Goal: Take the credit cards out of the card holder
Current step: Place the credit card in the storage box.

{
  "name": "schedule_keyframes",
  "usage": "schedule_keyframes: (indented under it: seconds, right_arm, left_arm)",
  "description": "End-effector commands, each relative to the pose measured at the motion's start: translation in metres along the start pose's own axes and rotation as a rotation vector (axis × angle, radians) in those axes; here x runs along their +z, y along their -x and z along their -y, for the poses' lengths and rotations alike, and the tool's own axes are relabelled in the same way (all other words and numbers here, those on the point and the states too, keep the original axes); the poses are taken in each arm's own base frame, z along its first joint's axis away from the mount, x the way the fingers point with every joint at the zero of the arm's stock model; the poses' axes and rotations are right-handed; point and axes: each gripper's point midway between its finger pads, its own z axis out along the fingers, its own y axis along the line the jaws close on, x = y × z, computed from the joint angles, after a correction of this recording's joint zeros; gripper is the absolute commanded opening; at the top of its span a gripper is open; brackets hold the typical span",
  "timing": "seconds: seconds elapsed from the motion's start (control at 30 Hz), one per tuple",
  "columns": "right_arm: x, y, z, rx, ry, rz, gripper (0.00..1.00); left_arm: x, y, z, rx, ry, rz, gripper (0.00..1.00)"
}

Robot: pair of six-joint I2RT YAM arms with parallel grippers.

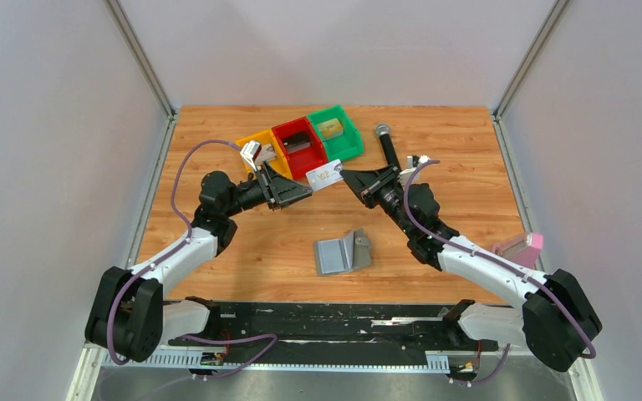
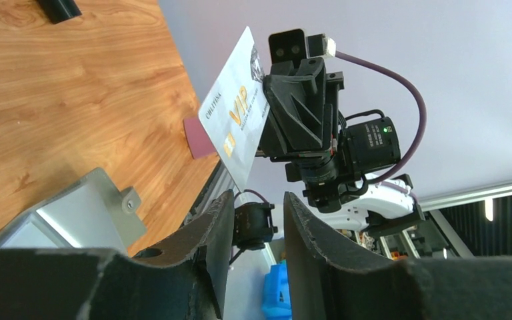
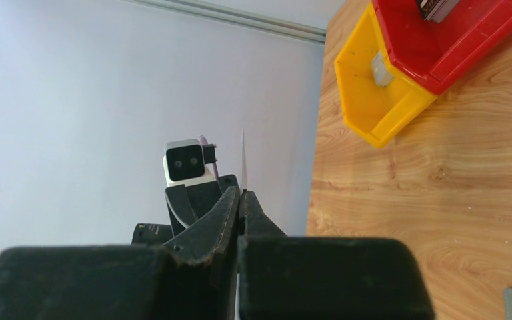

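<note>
My right gripper point(image 1: 344, 178) is shut on a whitish credit card point(image 1: 324, 175) printed "VIP" and holds it in the air over the table's middle. The right wrist view shows that card edge-on point(image 3: 243, 160) between the closed fingertips point(image 3: 232, 200). My left gripper point(image 1: 305, 194) is open and faces it. In the left wrist view the card point(image 2: 233, 120) hangs just above the gap of my left gripper point(image 2: 259, 220), not touching it. The grey-blue card holder point(image 1: 343, 252) lies open on the table below, and also shows in the left wrist view point(image 2: 73, 213).
Yellow point(image 1: 259, 149), red point(image 1: 298, 142) and green point(image 1: 334, 132) bins stand in a row at the back; the green one holds a tan card. A black cylinder point(image 1: 387, 144) lies right of them. A pink object point(image 1: 522, 246) sits at the table's right edge.
</note>
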Motion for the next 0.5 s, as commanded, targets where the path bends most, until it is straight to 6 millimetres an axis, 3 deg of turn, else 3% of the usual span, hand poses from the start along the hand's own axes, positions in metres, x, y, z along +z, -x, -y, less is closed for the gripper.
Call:
schedule_keyframes:
  seconds: [0.0,0.1,0.27,0.47]
  right_arm:
    - [-0.001,0.007,-0.012,0.052,0.033,0.044,0.00]
    - [-0.002,0.005,-0.010,0.056,0.033,0.037,0.00]
    - [-0.005,0.000,-0.002,0.067,0.020,0.017,0.00]
    - [-0.008,0.003,-0.001,0.075,0.021,0.036,0.00]
  left_arm:
    - [0.003,0.005,0.011,0.040,-0.038,0.016,0.38]
    - [0.006,0.006,0.008,0.031,-0.027,0.011,0.28]
    - [0.009,0.008,0.002,0.021,-0.009,0.004,0.24]
    - [0.009,0.008,-0.006,0.031,0.031,0.001,0.44]
